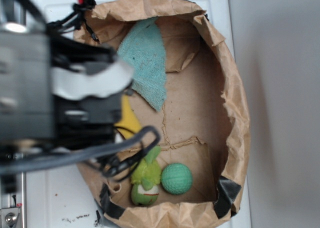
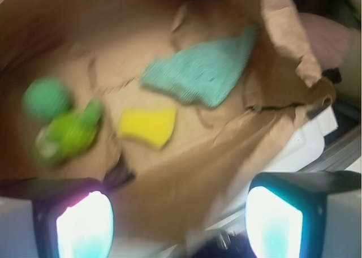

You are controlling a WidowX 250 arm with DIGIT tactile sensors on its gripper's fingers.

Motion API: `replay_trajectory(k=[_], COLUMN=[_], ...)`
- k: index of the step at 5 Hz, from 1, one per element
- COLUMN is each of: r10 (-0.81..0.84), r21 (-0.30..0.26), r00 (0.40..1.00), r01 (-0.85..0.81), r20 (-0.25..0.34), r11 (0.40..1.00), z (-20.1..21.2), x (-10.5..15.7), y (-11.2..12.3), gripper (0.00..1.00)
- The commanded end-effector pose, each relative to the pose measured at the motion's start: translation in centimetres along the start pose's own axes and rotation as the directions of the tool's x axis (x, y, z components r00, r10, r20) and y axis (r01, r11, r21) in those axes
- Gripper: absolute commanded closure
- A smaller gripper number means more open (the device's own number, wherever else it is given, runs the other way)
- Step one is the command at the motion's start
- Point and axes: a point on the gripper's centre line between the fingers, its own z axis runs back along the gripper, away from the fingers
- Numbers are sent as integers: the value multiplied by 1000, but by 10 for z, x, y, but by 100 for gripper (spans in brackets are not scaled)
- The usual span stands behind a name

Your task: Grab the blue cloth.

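Four small things are seen lying inside a shallow tray (image 1: pixel 235 103) made from crumpled brown paper, its raised, rolled edges apparently meant to keep the contents from sliding off the white surface (image 1: pixel 60 198) beneath. Strips of black tape (image 1: pixel 227 193) are seen at the near corners, probably holding the paper walls up.

The blue cloth (image 1: pixel 147 60), pale teal and fuzzy, is laid flat on the tray floor in a rough triangle, at the far end of the tray in the exterior view, with its narrow tip pointing toward the middle. It is well apart from the green ball (image 1: pixel 176 178) and the green toy (image 1: pixel 146 180), which rest side by side at the opposite end. A yellow sponge (image 2: pixel 148 126) is seen between the two groups, just beside the cloth but not touching it; in the exterior view it is mostly hidden behind the arm.

The gripper (image 2: pixel 181 213) is held above the side of the tray, over its paper wall, and nothing is caught in it. The jaws are spread wide apart, as the wrist view shows, with two pale pads at the bottom corners of that picture and open space between them. The cloth is seen ahead of the pads, higher in that view and somewhat to the right, so a reach forward and down is judged to be needed before any grasp. Being flat and soft, the cloth is likely best pinched at a raised fold or edge.

No brand, label or readable writing is visible in either picture; the wrist view is blurred.
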Motion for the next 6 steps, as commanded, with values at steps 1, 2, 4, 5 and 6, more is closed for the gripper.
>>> replay_trajectory(k=[1, 2, 4, 5, 6], r10=[164, 103, 67, 71, 40], r21=[68, 42, -27, -25, -4], r00=[986, 995, 996, 997, 999], r01=[-164, -103, -66, -70, -40], r20=[8, 5, 56, 32, -8], r11=[984, 994, 997, 997, 999], z=[-36, -61, -91, -105, -128], x=[36, 51, 69, 75, 80], y=[14, 12, 5, -1, -11], gripper=[0, 0, 0, 0, 0])
